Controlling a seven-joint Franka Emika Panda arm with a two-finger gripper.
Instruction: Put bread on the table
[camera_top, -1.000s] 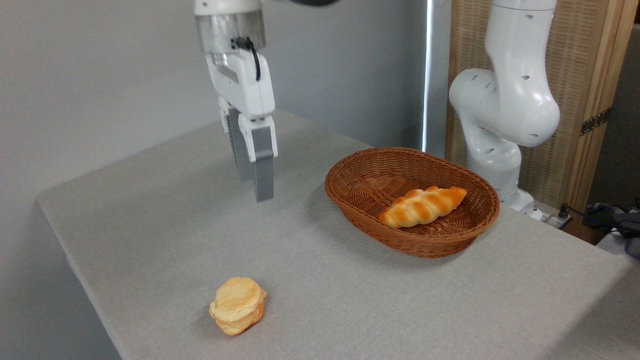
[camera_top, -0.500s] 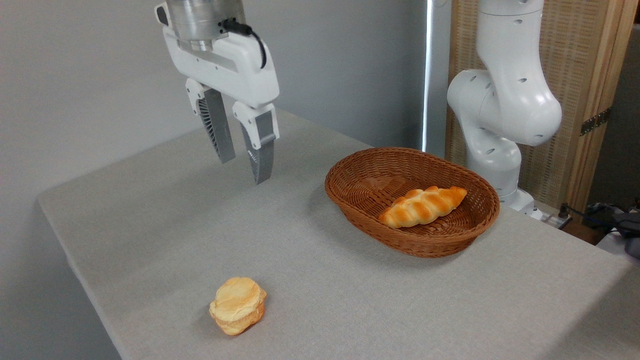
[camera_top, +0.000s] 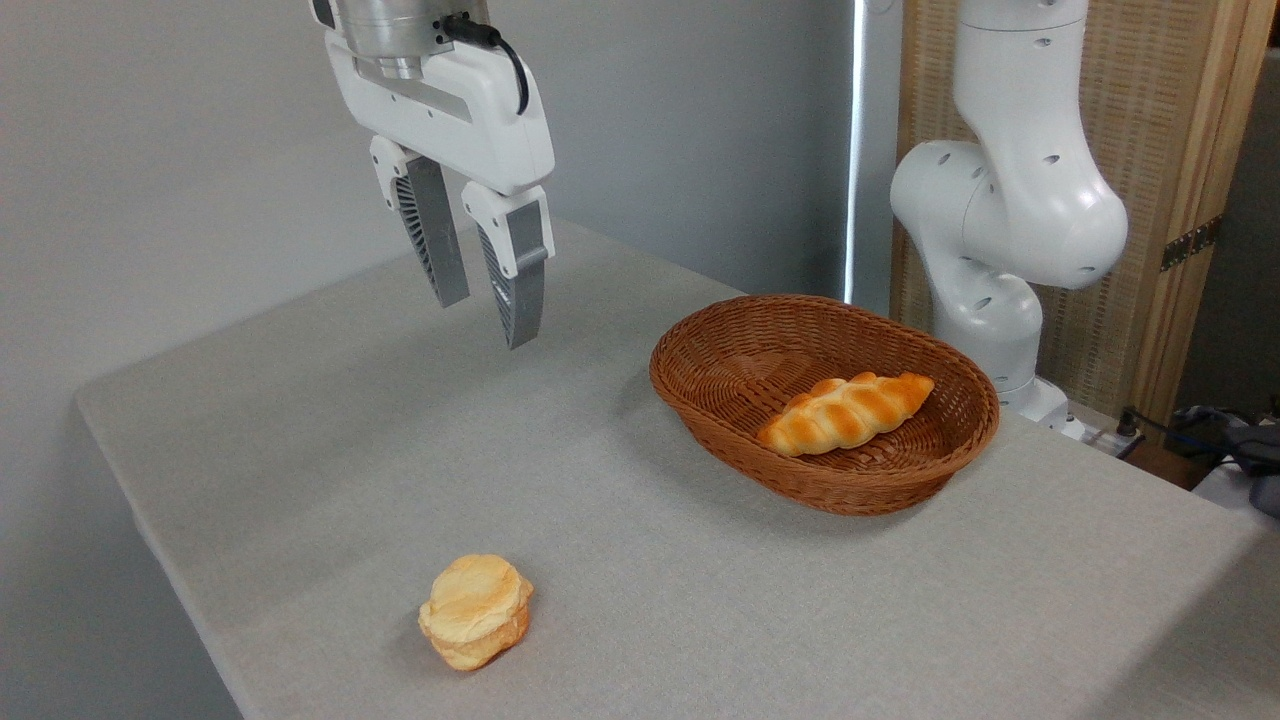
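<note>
Hovering high above the table (camera_top: 300, 420), the gripper (camera_top: 487, 315) hung fully open and empty; the bread (camera_top: 475, 611) lay placed, so only retreat seemed left.

Arm up, gripper (camera_top: 487, 318) empty.
Fingers (camera_top: 438, 250) point down w/ a gap between jaws, nothing in it; wrist tilted slightly.

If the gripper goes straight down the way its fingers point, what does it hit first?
Probably bare grey fabric-covered table. The open two-finger gripper hangs over the far part, apart from the small round bun and brown wicker basket, though depth is uncertain.
</note>
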